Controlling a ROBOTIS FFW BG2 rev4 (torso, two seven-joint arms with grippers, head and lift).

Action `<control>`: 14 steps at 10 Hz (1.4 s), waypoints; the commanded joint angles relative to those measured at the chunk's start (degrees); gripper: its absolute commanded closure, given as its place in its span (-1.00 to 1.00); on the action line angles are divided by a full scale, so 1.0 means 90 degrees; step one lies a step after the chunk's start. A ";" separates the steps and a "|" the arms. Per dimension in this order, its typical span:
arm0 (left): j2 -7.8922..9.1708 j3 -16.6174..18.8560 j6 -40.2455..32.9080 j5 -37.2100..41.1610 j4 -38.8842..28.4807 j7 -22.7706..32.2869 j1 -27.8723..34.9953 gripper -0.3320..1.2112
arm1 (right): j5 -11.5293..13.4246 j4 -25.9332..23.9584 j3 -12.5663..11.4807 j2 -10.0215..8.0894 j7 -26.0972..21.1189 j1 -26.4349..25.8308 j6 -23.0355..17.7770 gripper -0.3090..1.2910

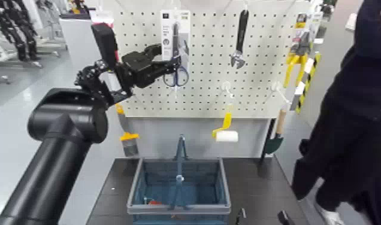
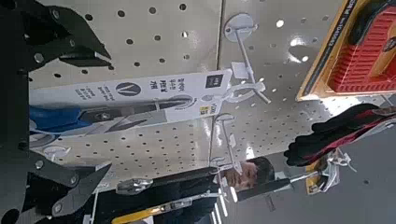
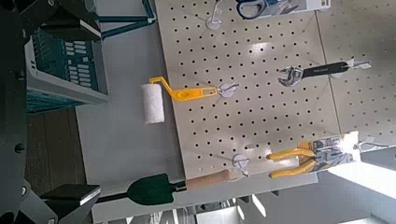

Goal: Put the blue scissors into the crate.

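Nearest us, at six o'clock, sits the crate [image 1: 178,190] on the dark table [image 1: 256,185], with our right gripper [image 1: 262,215] low at five o'clock; its fingers are apart. Farther off, at twelve o'clock, the scissors [image 1: 175,52] hang on the pegboard [image 1: 259,90]. Our left gripper [image 1: 163,63] reaches them, its fingers [image 2: 79,51] spread apart around the card, not clamped.

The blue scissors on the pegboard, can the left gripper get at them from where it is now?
Probably yes: the left gripper is open at the blue scissors, its fingers either side of the card, with nothing between them.
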 commanded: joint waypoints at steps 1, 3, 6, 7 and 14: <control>0.0020 -0.0010 -0.0026 -0.0092 -0.0053 0.0020 -0.0029 0.66 | -0.0011 0.0000 0.0007 -0.0009 -0.0001 0.0000 0.0010 -0.43; 0.0030 0.0000 0.0003 -0.0180 -0.0092 0.0069 -0.0048 0.86 | -0.0011 0.0000 -0.0003 -0.0009 -0.0001 0.0000 0.0010 -0.43; 0.0040 0.0009 -0.0006 -0.0170 -0.0121 0.0118 -0.0058 0.88 | -0.0011 0.0000 -0.0003 0.0001 -0.0001 0.0010 0.0010 -0.43; 0.0040 0.0009 -0.0006 -0.0170 -0.0121 0.0118 -0.0068 0.88 | -0.0011 0.0000 -0.0003 0.0001 -0.0001 0.0010 0.0010 -0.43; 0.0020 -0.0069 0.0326 0.0055 -0.1147 0.0137 0.0235 0.88 | -0.0011 0.0000 -0.0003 0.0011 -0.0001 0.0020 0.0029 -0.43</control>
